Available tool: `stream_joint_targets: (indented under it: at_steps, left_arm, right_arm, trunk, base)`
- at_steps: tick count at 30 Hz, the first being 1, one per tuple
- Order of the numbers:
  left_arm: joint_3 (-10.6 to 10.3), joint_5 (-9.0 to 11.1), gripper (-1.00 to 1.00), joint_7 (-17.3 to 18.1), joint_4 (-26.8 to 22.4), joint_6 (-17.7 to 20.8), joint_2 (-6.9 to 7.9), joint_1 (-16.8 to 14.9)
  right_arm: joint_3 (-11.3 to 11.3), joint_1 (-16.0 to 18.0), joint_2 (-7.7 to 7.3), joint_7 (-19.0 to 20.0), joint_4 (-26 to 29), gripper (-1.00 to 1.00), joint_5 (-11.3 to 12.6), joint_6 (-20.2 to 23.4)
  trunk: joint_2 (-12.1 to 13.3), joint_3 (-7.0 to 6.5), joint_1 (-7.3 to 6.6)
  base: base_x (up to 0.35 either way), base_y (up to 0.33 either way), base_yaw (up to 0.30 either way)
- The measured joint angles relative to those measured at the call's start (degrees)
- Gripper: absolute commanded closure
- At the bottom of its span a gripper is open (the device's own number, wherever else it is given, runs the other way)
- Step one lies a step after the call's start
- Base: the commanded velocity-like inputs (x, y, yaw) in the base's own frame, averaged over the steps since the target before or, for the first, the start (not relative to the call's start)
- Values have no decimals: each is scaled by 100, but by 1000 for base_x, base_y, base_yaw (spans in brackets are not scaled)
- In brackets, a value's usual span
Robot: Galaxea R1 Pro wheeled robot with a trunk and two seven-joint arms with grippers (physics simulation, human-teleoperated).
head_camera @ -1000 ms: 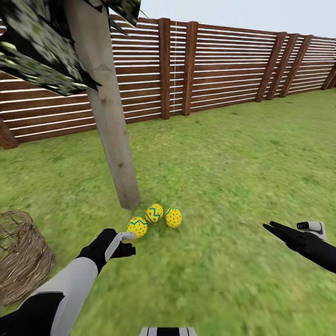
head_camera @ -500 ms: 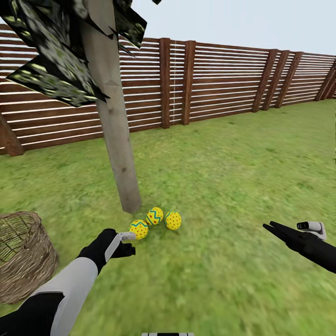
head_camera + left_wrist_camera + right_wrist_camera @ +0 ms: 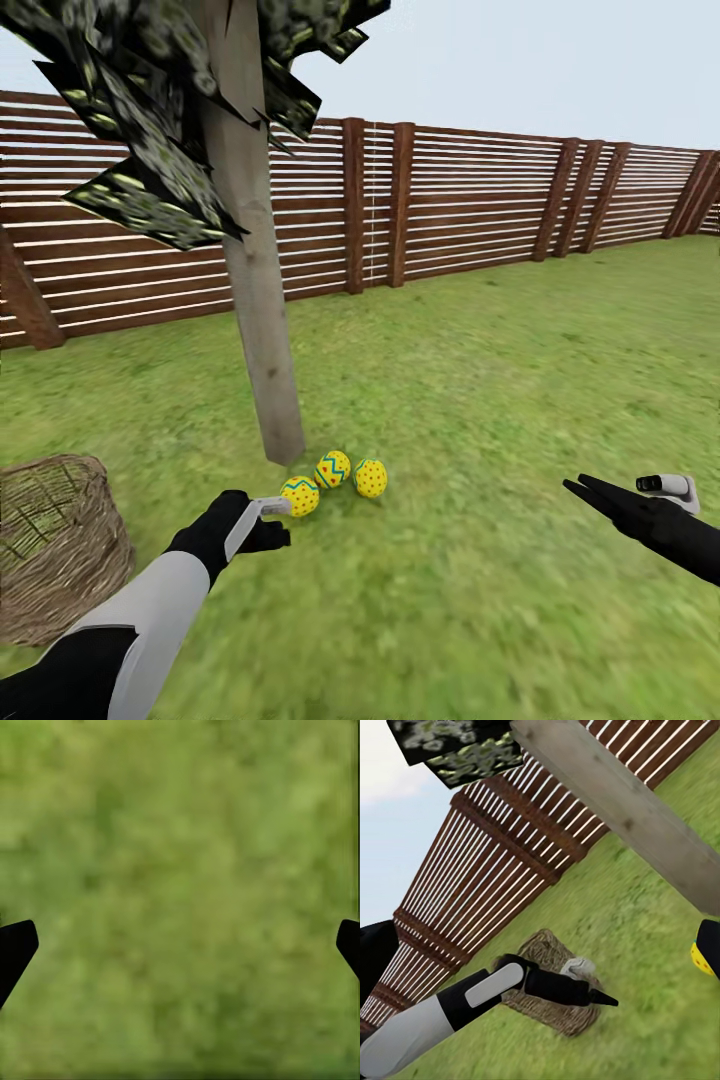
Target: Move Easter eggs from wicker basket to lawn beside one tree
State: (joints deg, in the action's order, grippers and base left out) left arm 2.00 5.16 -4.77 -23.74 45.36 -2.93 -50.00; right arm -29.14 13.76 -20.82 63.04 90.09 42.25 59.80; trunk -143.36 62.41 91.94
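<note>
The left gripper (image 3: 268,520) hangs low over the lawn (image 3: 480,400), just short of the nearest egg (image 3: 300,495); in the left wrist view its fingertips (image 3: 15,949) sit at opposite edges with bare grass between them, so it is spread wide and holds nothing. The right gripper (image 3: 585,490) is out to the right, well apart from the eggs, its dark fingers (image 3: 600,492) pointing inward over the grass; whether it is spread or closed I cannot tell. All three eggs lie on the lawn in a tight cluster at the foot of the tree (image 3: 265,330): the nearest one with a blue zigzag, a second zigzag egg (image 3: 332,468) just beside the trunk base, and a red-dotted egg (image 3: 371,478) to its right. The basket (image 3: 55,545) stands on the grass at the left, near the left arm, apart from the eggs; no egg shows in what can be seen of its inside. Behind the tree a slatted fence (image 3: 470,200) runs across the garden, under pale sky
</note>
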Motion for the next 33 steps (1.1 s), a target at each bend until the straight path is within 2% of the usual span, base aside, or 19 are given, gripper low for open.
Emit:
stream_joint_targets:
  at_steps: [10,33]
  left_arm:
    - [2,0,-100,-13,0,-1,-1,0]
    - [-1,0,-100,-23,0,-9,-2,0]
  right_arm:
    - [0,0,0,0,0,-100,1,0]
    - [0,0,0,1,-1,-100,1,0]
  trunk:
    - [14,-246,-27]
    - [936,-678,-531]
  base:
    - [-13,0,0]
    - [0,0,0]
